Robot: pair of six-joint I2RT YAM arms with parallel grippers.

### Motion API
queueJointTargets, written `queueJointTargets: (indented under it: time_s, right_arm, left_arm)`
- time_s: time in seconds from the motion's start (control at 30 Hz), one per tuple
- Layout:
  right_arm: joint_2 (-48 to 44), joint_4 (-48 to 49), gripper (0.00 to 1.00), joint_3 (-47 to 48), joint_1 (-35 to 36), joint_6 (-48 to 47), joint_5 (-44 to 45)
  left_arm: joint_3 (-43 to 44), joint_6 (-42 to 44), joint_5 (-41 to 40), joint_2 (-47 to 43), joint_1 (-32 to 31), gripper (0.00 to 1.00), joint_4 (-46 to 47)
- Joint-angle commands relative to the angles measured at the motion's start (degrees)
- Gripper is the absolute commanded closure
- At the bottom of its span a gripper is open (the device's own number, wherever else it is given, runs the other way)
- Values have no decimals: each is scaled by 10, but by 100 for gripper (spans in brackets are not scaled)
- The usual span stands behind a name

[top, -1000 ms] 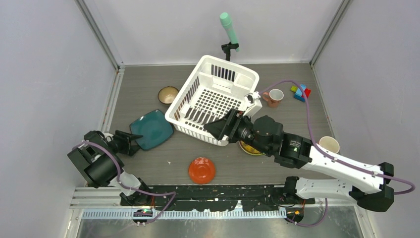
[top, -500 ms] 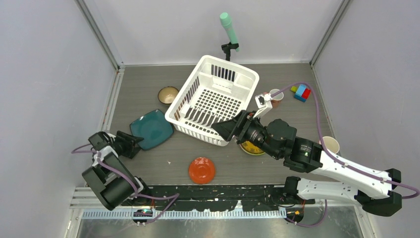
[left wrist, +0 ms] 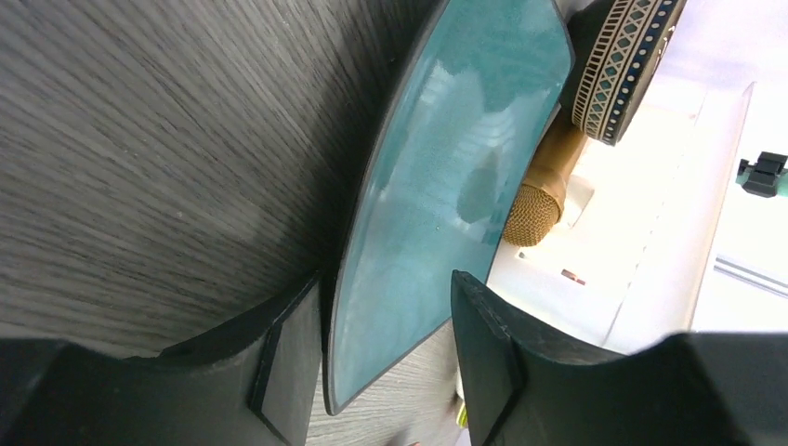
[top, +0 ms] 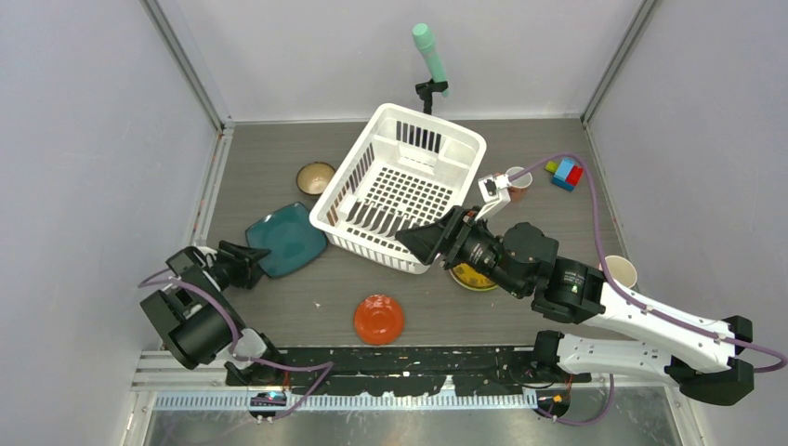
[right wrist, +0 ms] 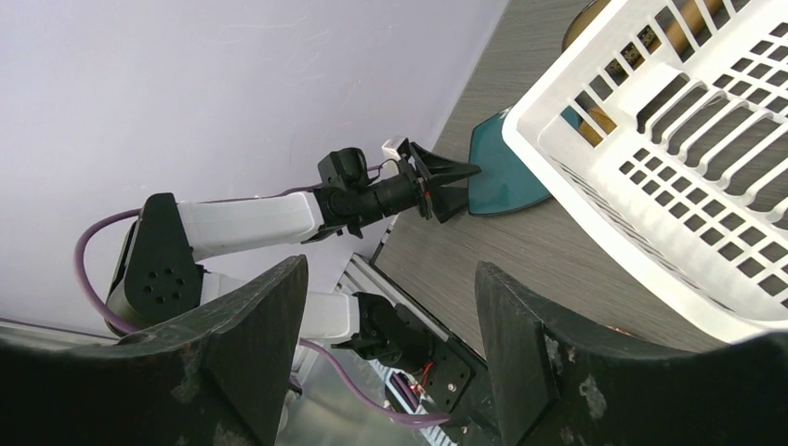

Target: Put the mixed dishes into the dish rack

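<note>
1. The large white plastic dish rack [top: 401,190], slotted at the sides and perforated below, stands mid-table. In my left wrist view, a tiny reddish mark on what seems to be its wall is too small to read.
2. My right pincer [top: 413,243] hangs at the rack's near wall, jaws spread wide around nothing.
3. My left pincer [top: 253,265] lies low to the left of the rack. Its jaws are about half apart, one either side of a plate's corner. I cannot tell whether they pinch it.
4. That dark teal squarish plate [top: 290,237] lies just beside the rack's near-left corner. I cannot tell whether it touches the rack.
5. The yellow patterned plate [top: 465,277] sits off the rack's near-right corner, mostly hidden under my right arm.
6. The red-orange round dish [top: 378,318] lies well to the near side of the rack.
7. The small brown bowl [top: 316,177] sits just beside the rack's left wall. My left wrist view cuts it off and shows a pale diamond pattern on its outside.
8. A pink mug [top: 517,181] stands right of the rack, half hidden by my wrist camera. A second mug [top: 620,271] stands well to the right, touching my arm in the overhead view.
9. A brass-coloured knurled thing [left wrist: 531,209] shows past the teal plate, towards the rack. I cannot make out what it is.
</note>
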Motion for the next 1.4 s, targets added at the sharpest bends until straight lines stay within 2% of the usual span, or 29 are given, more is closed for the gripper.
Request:
queueJointTargets:
  time_s: [0.0, 0.03, 0.1, 0.13, 0.17, 0.27, 0.43, 0.53, 0.6, 0.77, 0.93, 1.07, 1.13, 1.3, 1.37]
  right_arm:
    - [2, 27, 28, 30, -1, 2, -5]
    - [1, 27, 28, 32, -1, 3, -5]
    - [-1, 26, 28, 31, -1, 6, -3]
    - [-2, 26, 28, 31, -1, 9, -3]
    - [-3, 26, 28, 29, -1, 10, -3]
    - [-5, 21, 28, 27, -1, 15, -1]
    - [1, 3, 29, 25, -1, 24, 17]
    - [23, -6, 30, 31, -1, 33, 28]
    - [43, -17, 30, 42, -1, 41, 27]
    - [87, -45, 30, 67, -2, 51, 14]
    - [94, -58, 30, 71, -11, 50, 15]
    - [104, -71, 30, 78, -33, 50, 6]
    - [116, -83, 30, 91, -52, 52, -15]
    - [140, -88, 30, 111, -109, 53, -67]
    - [145, -96, 30, 121, -126, 51, -87]
  left_arm:
    - [-17, -5, -1, 21, -3, 48, 40]
    - [-17, -6, -2, 26, -3, 54, 42]
    - [-12, -5, -4, 40, -3, 77, 42]
    - [-8, -5, -5, 45, -3, 91, 40]
    - [-6, -5, -6, 46, -3, 100, 39]
    - [3, 5, -26, 8, -3, 100, 9]
    - [62, 58, -114, -147, -3, 100, -186]
    - [107, 71, -159, -223, -3, 100, -260]
    - [132, 73, -161, -250, -12, 100, -293]
    - [140, 9, -125, -299, -14, 100, -283]
    - [170, -18, -102, -312, -15, 100, -282]
    - [184, -73, -77, -344, -17, 100, -258]
    - [189, -104, -83, -369, -17, 100, -216]
    - [210, -145, -165, -441, -17, 100, -168]
    - [235, -152, -160, -439, -17, 100, -166]
